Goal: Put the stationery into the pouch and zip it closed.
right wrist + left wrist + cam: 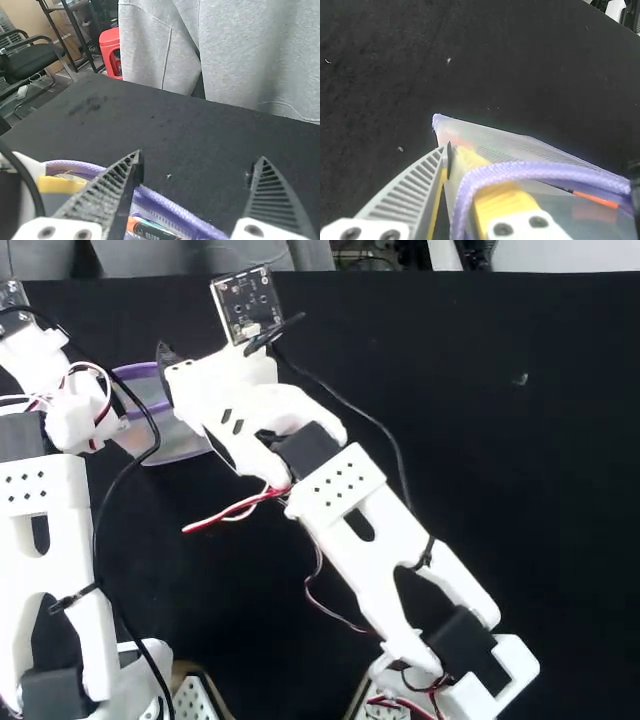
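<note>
A black tabletop (520, 460) is lying under everything here, and the action is crowding into its far left corner. At the left, the left pincer (451, 159) is clamping on one wall of the pouch (165, 440). Its grey ribbed finger is lying outside the clear plastic and its yellow one is sitting inside the mouth. The purple zip edge (540, 172) is looping around that yellow finger, and the mouth is gaping. The pouch is hanging above the tabletop just right of that arm, between the two pincers. A pen (590, 198) with an orange band is showing through its wall (so at least part of the stationery is looking to be inside already). Further right, the right arm is stretching across from the near middle. The right pincer (200, 160) is hovering just above the pouch with its black fingers spread wide, gripping nothing.

The coming move is, as I judge it, turning on the zip. The zip edge seems to be running roughly left to right, directly under the right pincer, whose fingertips are reaching a little past the pouch's far side. With the left pincer occupied, the right arm is the free one and the better placed. The slider itself is not showing clearly enough to place.
</note>
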Robot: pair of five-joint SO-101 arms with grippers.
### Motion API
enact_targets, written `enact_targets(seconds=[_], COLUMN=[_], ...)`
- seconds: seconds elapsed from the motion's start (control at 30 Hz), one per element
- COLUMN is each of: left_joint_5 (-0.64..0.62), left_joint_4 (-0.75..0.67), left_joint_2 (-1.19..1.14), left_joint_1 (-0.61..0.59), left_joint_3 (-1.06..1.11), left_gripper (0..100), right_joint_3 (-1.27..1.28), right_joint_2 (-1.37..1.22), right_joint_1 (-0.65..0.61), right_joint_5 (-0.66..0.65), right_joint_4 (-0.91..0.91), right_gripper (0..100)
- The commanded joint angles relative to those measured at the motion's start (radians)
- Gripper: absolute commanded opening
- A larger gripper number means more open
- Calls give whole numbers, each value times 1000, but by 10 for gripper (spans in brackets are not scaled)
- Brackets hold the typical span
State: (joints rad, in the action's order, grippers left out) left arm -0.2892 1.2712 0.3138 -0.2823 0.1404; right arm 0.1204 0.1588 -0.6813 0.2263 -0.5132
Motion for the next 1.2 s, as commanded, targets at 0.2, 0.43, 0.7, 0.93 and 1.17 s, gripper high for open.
enact_targets(seconds=[0.2, 0.43, 0.7, 0.93, 1.17], left_joint_5=[-8, -6, -6, -6, -6], left_joint_4=[-23, -23, -25, -25, -25], left_joint_2=[-18, -21, -29, -29, -31], left_joint_1=[-48, -48, -47, -47, -47], left_joint_3=[-28, -25, -25, -24, -24], left_gripper=[29, 29, 29, 29, 29], right_joint_3=[-432, -590, -381, -147, 39], right_joint_2=[1, -8, -1, 1, 1], right_joint_1=[143, 259, 305, 305, 298], right_joint_5=[-152, -161, -221, -296, -373], right_joint_4=[-396, -635, -681, -562, -413], right_gripper=[328, 328, 258, 114, 217])
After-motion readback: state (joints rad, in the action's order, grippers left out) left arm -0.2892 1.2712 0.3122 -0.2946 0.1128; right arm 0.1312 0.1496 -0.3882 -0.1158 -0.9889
